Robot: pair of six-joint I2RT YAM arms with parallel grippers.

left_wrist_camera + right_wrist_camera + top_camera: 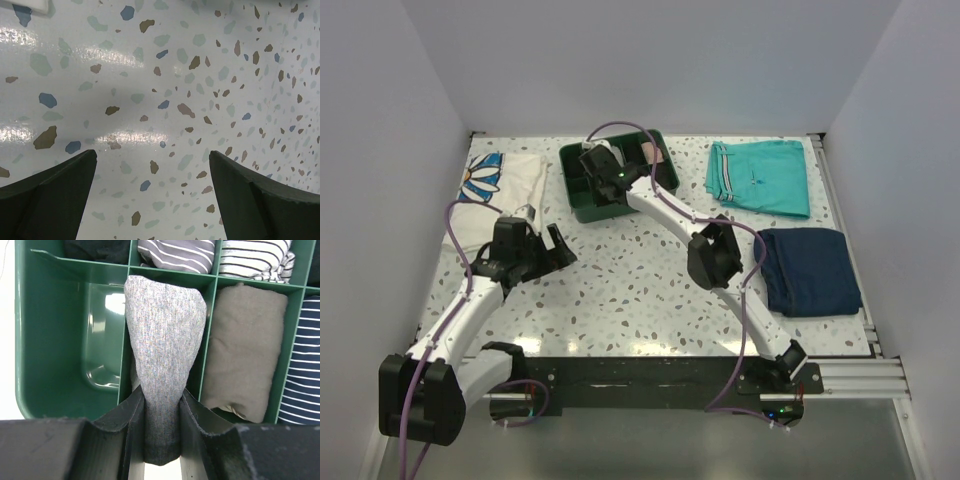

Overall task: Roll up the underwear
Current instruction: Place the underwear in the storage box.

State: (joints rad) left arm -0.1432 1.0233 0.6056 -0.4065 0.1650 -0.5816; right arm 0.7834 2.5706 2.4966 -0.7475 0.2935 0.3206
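Speckled white desk (640, 290) fills the floor of a pale-walled booth. The right end effector (162, 407) is closed to a narrow gap and clamps the underwear (162, 340), a heathered grey piece, by its narrow end. Both fingers (136, 412) press against the cloth. The underwear's long axis runs straight ahead of the fingers. It widens with distance from them, and its broad end reaches the cross divider of a green bin (50, 340). It sits in the compartment directly under and ahead of this end effector. A tan roll (245, 355) lies in the compartment just to its right, and striped rolls (180, 252) lie in the row beyond the divider.

The right arm reaches forward and leftward from its base, elbow bent over mid-desk, wrist tipped down into the bin (582, 205).

The left end effector (152, 162) is spread wide and holds nothing, with only bare desk between its fingers. Its arm angles forward from the base, and the end effector (555, 248) sits low, well short of the bin.
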